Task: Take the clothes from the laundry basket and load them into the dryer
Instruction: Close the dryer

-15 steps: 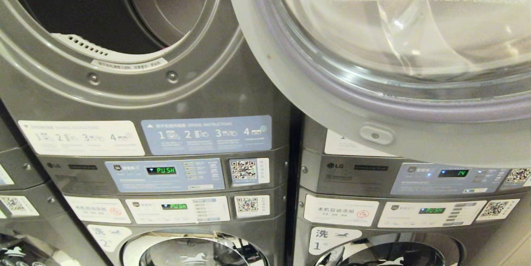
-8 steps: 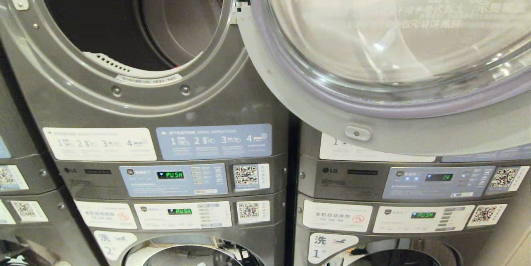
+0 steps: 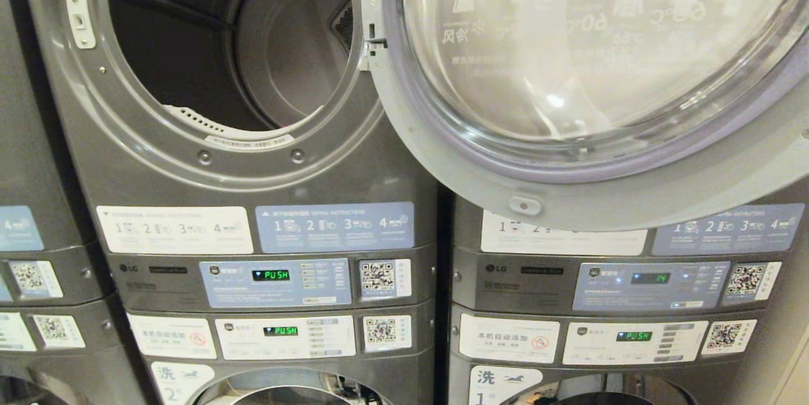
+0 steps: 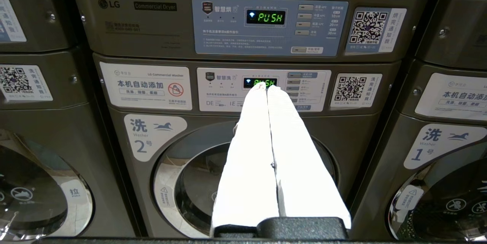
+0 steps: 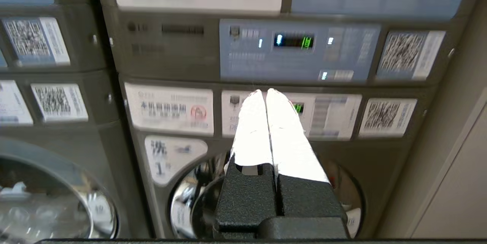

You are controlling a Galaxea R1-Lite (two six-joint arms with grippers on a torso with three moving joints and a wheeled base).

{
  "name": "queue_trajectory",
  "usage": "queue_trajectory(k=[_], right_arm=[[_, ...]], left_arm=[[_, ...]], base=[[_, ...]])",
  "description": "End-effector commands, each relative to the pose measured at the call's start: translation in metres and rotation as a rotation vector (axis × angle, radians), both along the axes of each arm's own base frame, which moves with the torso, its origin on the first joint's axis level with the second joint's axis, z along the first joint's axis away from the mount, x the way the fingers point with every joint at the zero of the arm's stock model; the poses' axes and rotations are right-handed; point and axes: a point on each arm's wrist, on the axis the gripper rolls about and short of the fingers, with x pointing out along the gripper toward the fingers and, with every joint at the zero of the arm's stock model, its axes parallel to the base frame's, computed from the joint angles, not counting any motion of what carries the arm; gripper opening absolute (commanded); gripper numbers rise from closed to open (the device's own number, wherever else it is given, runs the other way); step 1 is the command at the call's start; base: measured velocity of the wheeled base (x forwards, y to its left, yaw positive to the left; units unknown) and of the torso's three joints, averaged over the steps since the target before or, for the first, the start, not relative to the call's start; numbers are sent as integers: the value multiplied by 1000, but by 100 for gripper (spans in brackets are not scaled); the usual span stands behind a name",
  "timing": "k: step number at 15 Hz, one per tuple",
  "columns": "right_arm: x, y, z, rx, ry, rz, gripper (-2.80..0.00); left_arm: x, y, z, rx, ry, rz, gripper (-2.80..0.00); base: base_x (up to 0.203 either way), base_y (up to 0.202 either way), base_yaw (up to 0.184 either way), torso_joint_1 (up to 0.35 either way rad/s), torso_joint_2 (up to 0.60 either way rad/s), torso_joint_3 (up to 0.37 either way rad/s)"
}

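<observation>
The dryer, dark grey, fills the left of the head view with its drum opening uncovered and dark inside. Its round glass door with white garment icons hangs swung out to the right, covering the top of the neighbouring machine. The laundry basket and the clothes are out of view. My left gripper is shut and empty, pointing at the control panels below that dryer. In front of the neighbouring stack my right gripper is also shut with nothing in it. Neither arm shows in the head view.
Under the dryer sits a washer marked 2 with a closed round door. To its right stands the stack with the washer marked 1. Another stack borders on the left, and a pale wall panel on the far right.
The whole head picture has slid downward as the camera turned up. More of the dryer's drum and the icons on its open door show now. Machines and door have not moved.
</observation>
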Motion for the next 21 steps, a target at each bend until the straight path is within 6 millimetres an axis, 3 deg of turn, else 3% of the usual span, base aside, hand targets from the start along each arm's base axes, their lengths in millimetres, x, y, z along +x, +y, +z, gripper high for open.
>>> queue_trajectory(k=[1, 3, 6, 9, 12, 13, 17, 21], right_arm=[[-5, 0, 32, -4, -58, -8, -280], [7, -1, 74, 25, -21, -54, -280], [55, -3, 143, 177, 51, -149, -280], [110, -5, 178, 330, 56, -206, -280], [156, -5, 192, 386, -27, -191, -280], [162, -3, 195, 393, -46, -143, -280], [161, -1, 194, 393, -35, -30, -280], [156, 3, 190, 288, -39, 155, -280]], left_arm=[[0, 0, 0, 1, 1, 0, -280], [0, 0, 0, 1, 1, 1, -280], [0, 0, 0, 2, 1, 0, -280], [0, 0, 0, 2, 1, 1, -280], [0, 0, 0, 2, 1, 0, -280], [0, 0, 0, 2, 1, 0, -280], [0, 0, 0, 2, 1, 1, -280], [0, 0, 0, 4, 0, 1, -280]], base=[[0, 0, 0, 2, 2, 54], [0, 0, 0, 3, 1, 14], [0, 0, 0, 0, 0, 0], [0, 0, 0, 0, 0, 0], [0, 0, 0, 0, 0, 0], [0, 0, 0, 0, 0, 0], [0, 0, 0, 0, 0, 0], [0, 0, 0, 0, 0, 0]])
